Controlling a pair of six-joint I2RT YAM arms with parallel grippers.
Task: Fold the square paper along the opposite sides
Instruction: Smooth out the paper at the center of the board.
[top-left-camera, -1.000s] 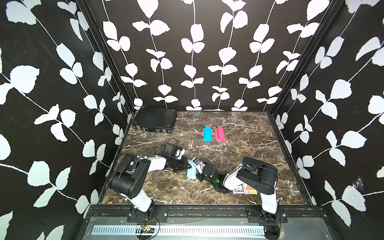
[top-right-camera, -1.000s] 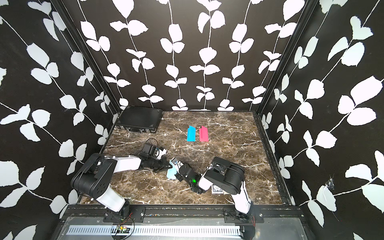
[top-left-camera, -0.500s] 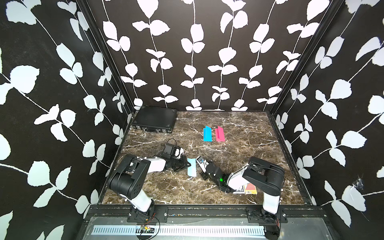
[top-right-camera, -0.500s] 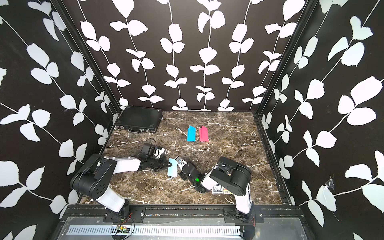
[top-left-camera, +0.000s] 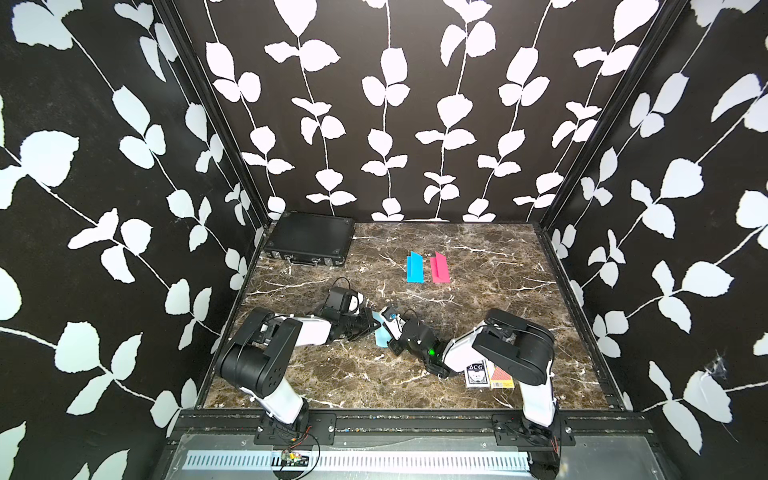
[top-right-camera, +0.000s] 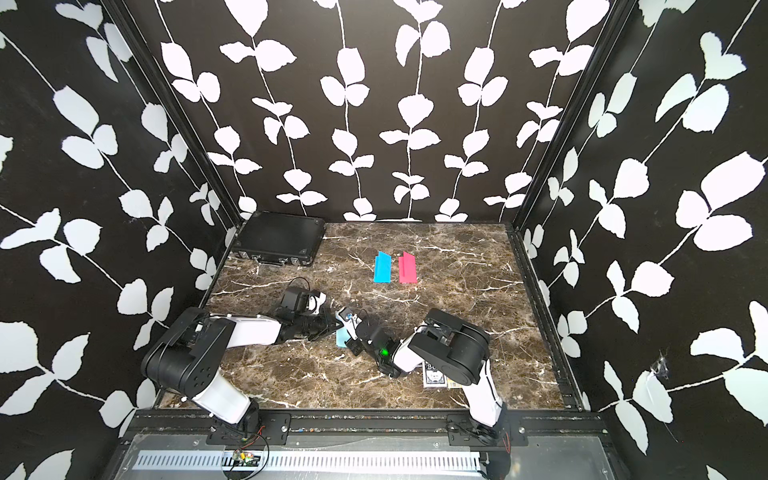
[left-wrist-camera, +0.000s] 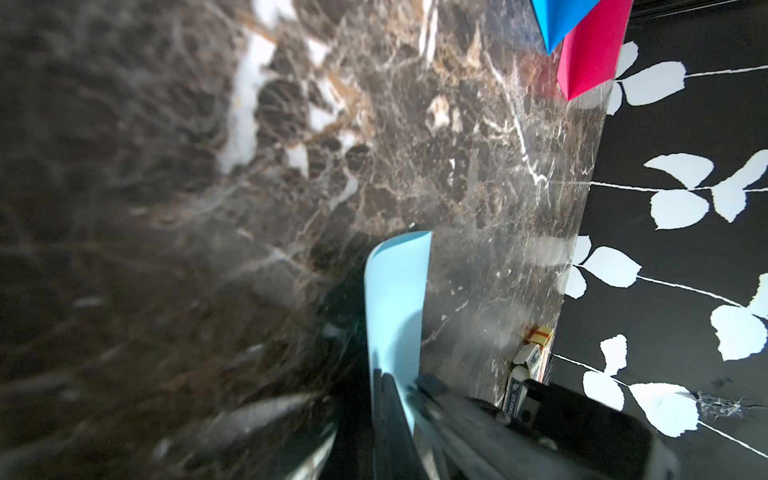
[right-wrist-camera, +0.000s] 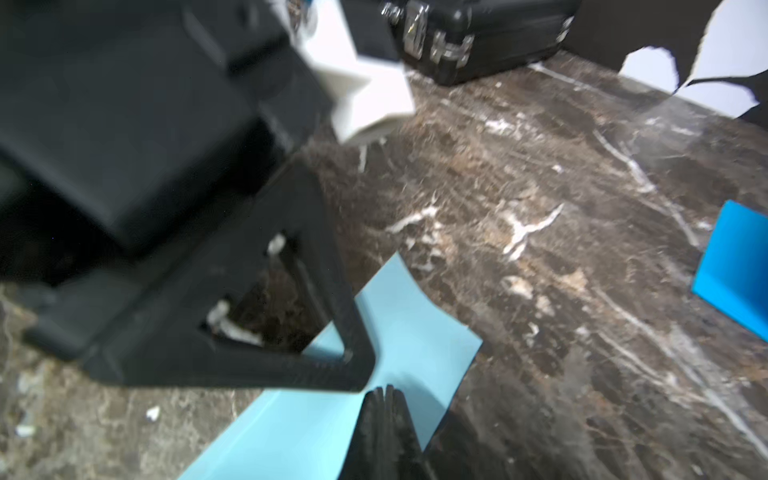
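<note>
My shut right gripper (right-wrist-camera: 384, 397) has slid along the paper (right-wrist-camera: 411, 332) beside my left gripper (left-wrist-camera: 400, 384), which pinches it, so I judge the crease is being pressed.

Both top views high, downward over one table (top-left-camera: 490, 266); wrist views close, low

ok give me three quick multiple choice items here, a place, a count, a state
1. Where is the black case? a) back left corner b) front right corner c) centre
2. How many folded papers lie side by side? a) one b) two c) four
3. The right gripper is a) wide open b) shut c) gripping the case
Key: 1a, tucked in that corner in both top views; 2b, blue paper beside pink paper; 3b, fingers meet over the light blue paper.
</note>
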